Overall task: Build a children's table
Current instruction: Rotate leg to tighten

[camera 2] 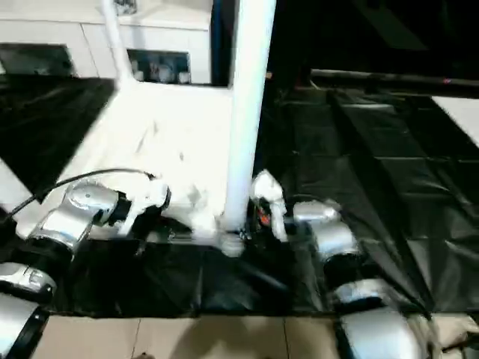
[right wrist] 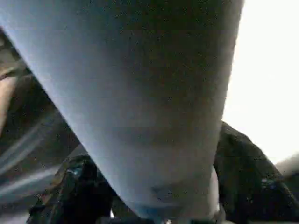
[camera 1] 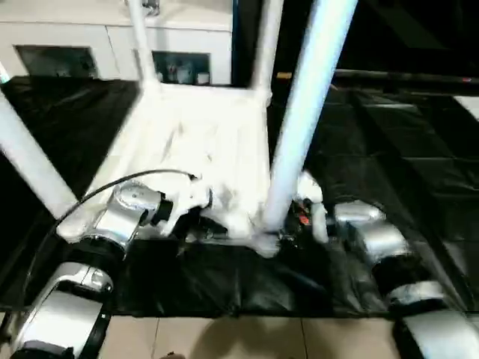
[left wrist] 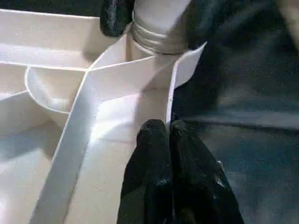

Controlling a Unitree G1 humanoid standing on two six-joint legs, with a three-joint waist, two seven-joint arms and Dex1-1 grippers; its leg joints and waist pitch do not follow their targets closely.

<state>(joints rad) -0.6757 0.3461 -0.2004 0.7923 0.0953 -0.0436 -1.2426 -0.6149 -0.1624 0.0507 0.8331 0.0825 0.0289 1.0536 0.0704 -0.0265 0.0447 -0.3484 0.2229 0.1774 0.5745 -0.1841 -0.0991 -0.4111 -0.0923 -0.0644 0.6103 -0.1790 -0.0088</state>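
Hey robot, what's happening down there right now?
Left claw shut on tabletop rim. Right claw around leg at near corner socket. Nothing blocking.

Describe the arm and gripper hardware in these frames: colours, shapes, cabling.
Both forearms are rounded silver-metallic shells split by black joint bands, left arm and right arm. A thin black cable arcs over the left forearm. The left gripper has two glossy black rounded fingers; the right gripper fingers are black too.
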